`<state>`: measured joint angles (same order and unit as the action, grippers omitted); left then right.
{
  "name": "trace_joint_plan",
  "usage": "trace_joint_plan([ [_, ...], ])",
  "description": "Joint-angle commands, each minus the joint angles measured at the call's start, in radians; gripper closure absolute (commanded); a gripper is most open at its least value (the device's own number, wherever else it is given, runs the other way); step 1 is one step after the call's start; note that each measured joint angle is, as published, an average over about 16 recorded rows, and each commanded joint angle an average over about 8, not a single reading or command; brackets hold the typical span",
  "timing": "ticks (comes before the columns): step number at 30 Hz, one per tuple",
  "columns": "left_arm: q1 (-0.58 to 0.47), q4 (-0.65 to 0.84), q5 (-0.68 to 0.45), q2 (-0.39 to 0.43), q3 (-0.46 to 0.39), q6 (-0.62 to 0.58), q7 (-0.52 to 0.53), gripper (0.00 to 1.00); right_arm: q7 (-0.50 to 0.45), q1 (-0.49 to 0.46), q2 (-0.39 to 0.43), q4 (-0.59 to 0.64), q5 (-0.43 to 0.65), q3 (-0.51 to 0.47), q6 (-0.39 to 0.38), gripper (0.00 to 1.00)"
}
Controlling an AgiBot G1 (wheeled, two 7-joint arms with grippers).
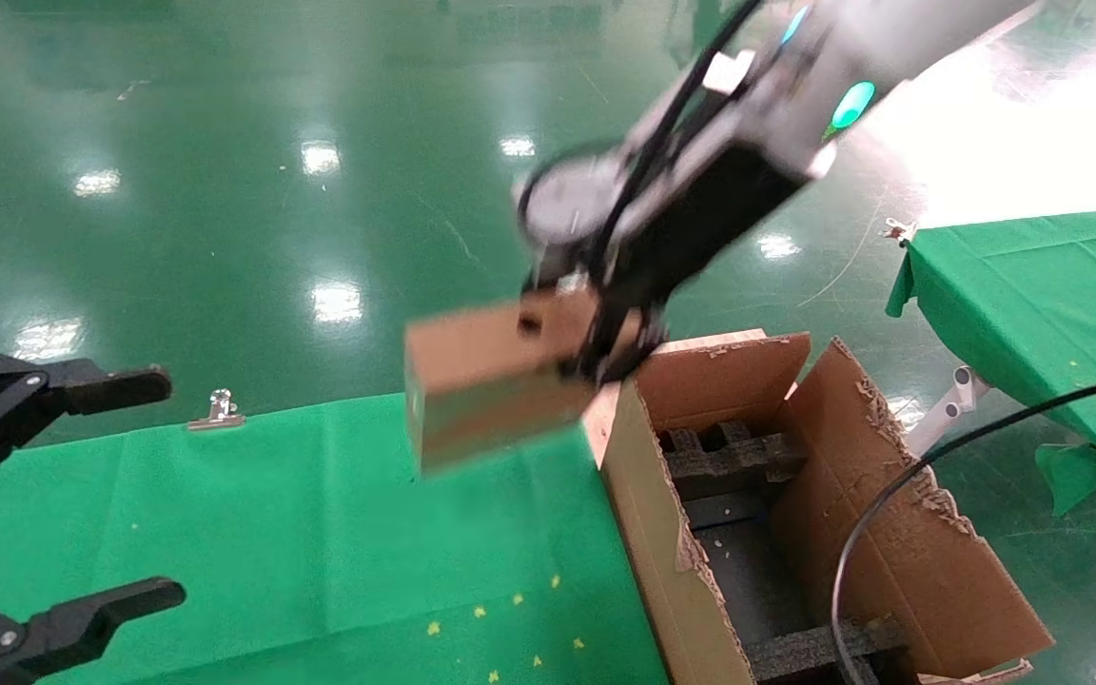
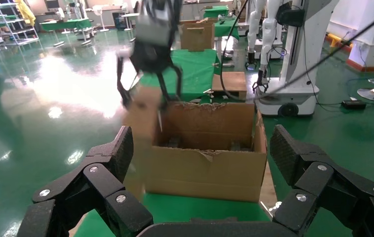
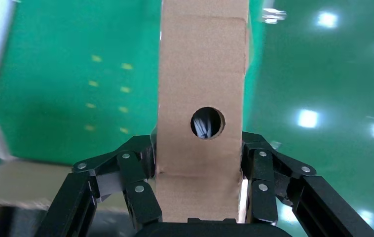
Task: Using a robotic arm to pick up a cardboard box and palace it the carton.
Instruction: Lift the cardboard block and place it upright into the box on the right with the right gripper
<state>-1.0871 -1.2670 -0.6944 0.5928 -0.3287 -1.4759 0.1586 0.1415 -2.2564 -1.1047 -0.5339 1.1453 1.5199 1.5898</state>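
Cardboard box [image 1: 496, 381] clamped between the fingers [image 3: 138, 190] of the right gripper [image 1: 605, 347], held in the air above the green bench [image 1: 272, 533], just beside the near flap of the carton [image 1: 833, 533]. Round hole in its narrow side facing the wrist camera. Black foam inserts [image 1: 729, 457] inside the carton. Left gripper [image 1: 44, 504] parked at the bench's left edge, fingers [image 2: 118, 153] spread wide, holding nothing. Glossy green floor [image 1: 225, 190] all around; second green-covered bench [image 1: 1033, 295] off to the right.
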Motion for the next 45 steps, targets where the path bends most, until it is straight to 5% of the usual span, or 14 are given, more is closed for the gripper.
trace_joint_plan([
  [1, 0.000, 0.000, 0.000, 0.000, 0.000, 0.000, 0.000, 0.00, 0.020, -0.052, 0.003, 0.024, -0.013, 0.009, -0.003, 1.00],
  [14, 0.000, 0.000, 0.000, 0.000, 0.000, 0.000, 0.000, 0.00, 0.052, -0.156, 0.120, 0.059, -0.067, 0.113, 0.009, 1.00],
  [32, 0.000, 0.000, 0.000, 0.000, -0.001, 0.000, 0.000, 0.00, -0.040, -0.323, 0.482, -0.154, -0.137, 0.498, 0.013, 1.00],
  [45, 0.000, 0.000, 0.001, 0.000, -0.001, 0.000, 0.000, 0.00, -0.018, -0.378, 0.568, -0.178, -0.187, 0.716, 0.003, 1.00],
])
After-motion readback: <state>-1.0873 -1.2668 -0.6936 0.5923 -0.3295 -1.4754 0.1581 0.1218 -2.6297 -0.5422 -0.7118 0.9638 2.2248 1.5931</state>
